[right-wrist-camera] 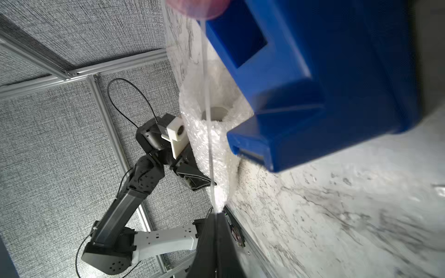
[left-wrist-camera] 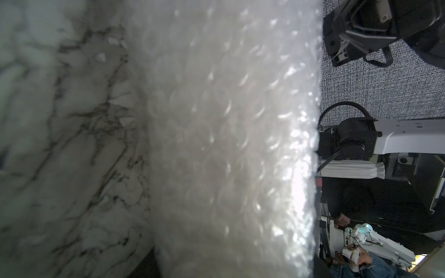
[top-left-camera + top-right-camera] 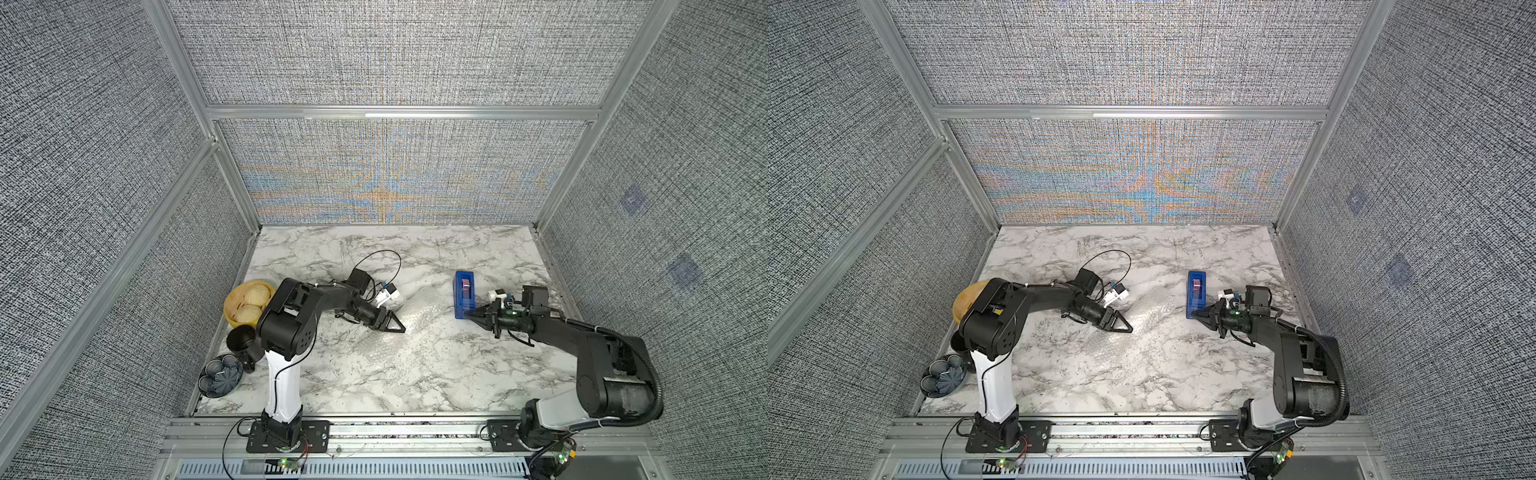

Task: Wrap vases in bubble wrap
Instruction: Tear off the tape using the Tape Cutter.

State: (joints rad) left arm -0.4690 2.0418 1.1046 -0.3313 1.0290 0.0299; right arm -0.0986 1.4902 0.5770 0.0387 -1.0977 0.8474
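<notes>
The bubble wrap (image 3: 419,311) (image 3: 1150,311) lies mid-table, partly rolled into a tube (image 1: 199,139). The vase is hidden inside it. Only a grey round patch (image 1: 214,113) shows in the tube's open end. My left gripper (image 3: 401,328) (image 3: 1129,329) (image 1: 207,184) is partly open around the roll, which fills the left wrist view (image 2: 228,144) and hides the jaws there. My right gripper (image 3: 468,312) (image 3: 1192,314) (image 1: 216,216) is shut on a clear tape strip (image 1: 207,120). The strip runs taut from the pink roll (image 1: 199,9) in the blue tape dispenser (image 3: 464,291) (image 1: 325,84).
A yellow bowl (image 3: 248,301) with pale buns, a black cup (image 3: 241,338) and a dark flower-shaped dish (image 3: 220,374) stand along the table's left edge by the left arm's base. Fabric walls close in three sides.
</notes>
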